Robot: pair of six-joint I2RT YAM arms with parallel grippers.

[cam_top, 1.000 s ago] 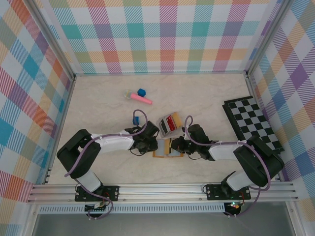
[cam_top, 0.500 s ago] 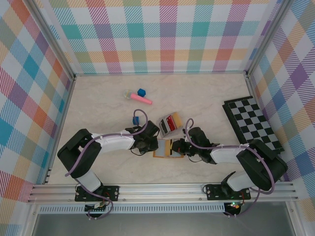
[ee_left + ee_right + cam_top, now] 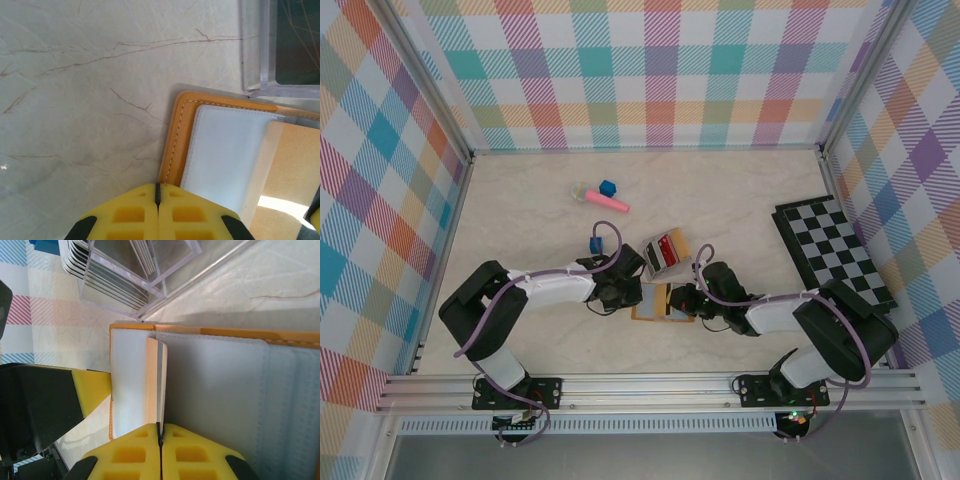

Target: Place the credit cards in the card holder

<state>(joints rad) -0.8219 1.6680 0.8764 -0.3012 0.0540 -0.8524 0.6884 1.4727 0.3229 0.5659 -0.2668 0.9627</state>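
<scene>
The marble-look table (image 3: 520, 230) carries a chequered board (image 3: 832, 250) far at the right, well apart from the work. Near the front middle lies the card holder (image 3: 215, 390), open and flat, its pale inner pockets up. Just behind it is a clear stand (image 3: 663, 252) holding the remaining credit cards (image 3: 105, 275) upright.

The right gripper (image 3: 161, 440) is closed on 1 tan card (image 3: 153, 385), held edge-on over the pockets. The left gripper (image 3: 157, 200) is fully closed with nothing visible between its fingers, its tips at the holder's orange border. Whether it presses that border down I cannot tell.

To do this step well, I would tilt the card flat, align its short edge with a pocket mouth and slide slowly – the left gripper steadying the holder.
</scene>
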